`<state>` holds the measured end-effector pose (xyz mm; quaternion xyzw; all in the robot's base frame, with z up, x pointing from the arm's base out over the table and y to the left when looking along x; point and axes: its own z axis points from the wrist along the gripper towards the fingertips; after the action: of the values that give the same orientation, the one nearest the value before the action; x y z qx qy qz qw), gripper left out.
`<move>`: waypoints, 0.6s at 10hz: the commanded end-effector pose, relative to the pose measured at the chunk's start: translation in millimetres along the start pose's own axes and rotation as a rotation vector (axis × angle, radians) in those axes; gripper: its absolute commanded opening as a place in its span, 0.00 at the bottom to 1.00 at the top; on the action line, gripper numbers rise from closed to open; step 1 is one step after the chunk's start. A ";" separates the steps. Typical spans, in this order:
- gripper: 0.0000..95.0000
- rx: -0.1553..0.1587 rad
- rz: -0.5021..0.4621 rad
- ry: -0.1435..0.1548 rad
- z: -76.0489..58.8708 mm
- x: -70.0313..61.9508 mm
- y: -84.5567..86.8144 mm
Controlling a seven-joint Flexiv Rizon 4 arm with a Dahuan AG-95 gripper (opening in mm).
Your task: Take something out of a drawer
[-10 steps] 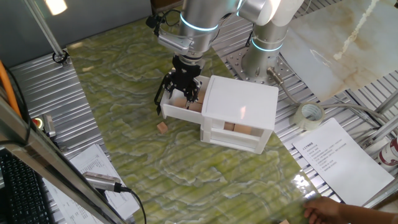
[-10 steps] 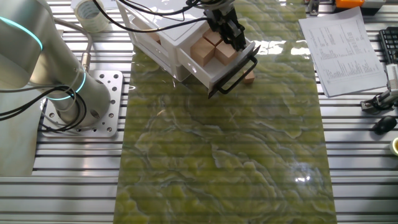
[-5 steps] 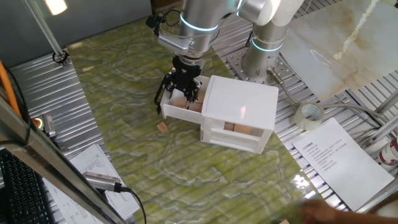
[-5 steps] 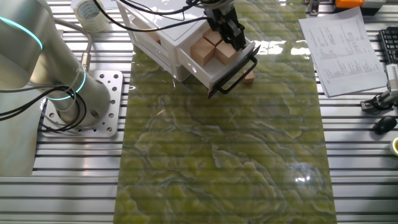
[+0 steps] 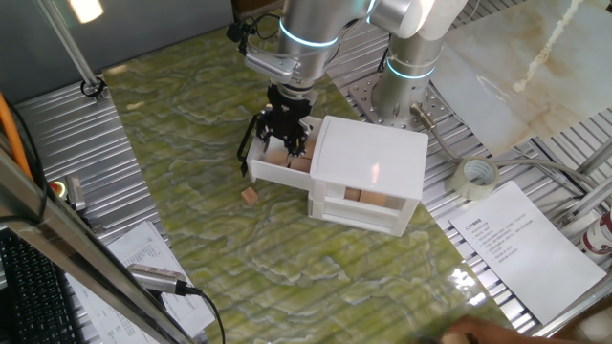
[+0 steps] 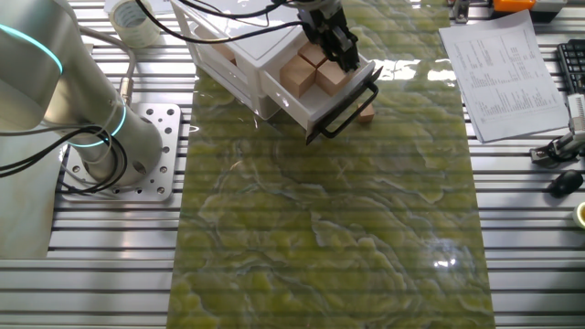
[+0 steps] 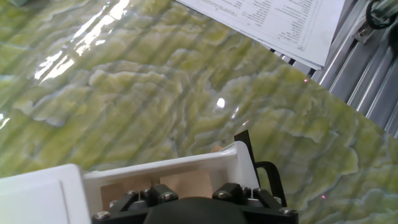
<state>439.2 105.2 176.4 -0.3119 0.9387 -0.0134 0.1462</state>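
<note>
Currently the gripper (image 5: 285, 137) is lowered over the open drawer (image 5: 271, 170) of the white cabinet (image 5: 368, 172), which stands on a green marbled mat (image 5: 201, 124). Several light-brown wooden cubes (image 6: 302, 73) lie inside the drawer, and the black fingers (image 6: 340, 47) hover just above them at the end nearest the black bar handle (image 6: 347, 110). The jaws are spread, not pinching a cube, though the fingertips are hard to make out in both fixed views and lie out of frame in the hand view. One more cube on the mat (image 5: 250, 196) sits just beside the drawer front, outside it. Cubes also show through the cabinet's lower front (image 5: 368, 199). A roll of clear tape (image 5: 476, 178) rests on the metal table (image 5: 57, 134) near the cabinet. Printed sheets (image 5: 516, 248) lie at the mat's edge; their lines of text are too small to read, and no brand mark is legible anywhere.
</note>
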 end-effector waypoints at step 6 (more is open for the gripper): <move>0.60 0.003 -0.007 0.005 -1.1 -0.2 2.1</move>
<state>438.3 106.9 177.3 -0.3148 0.9379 -0.0167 0.1448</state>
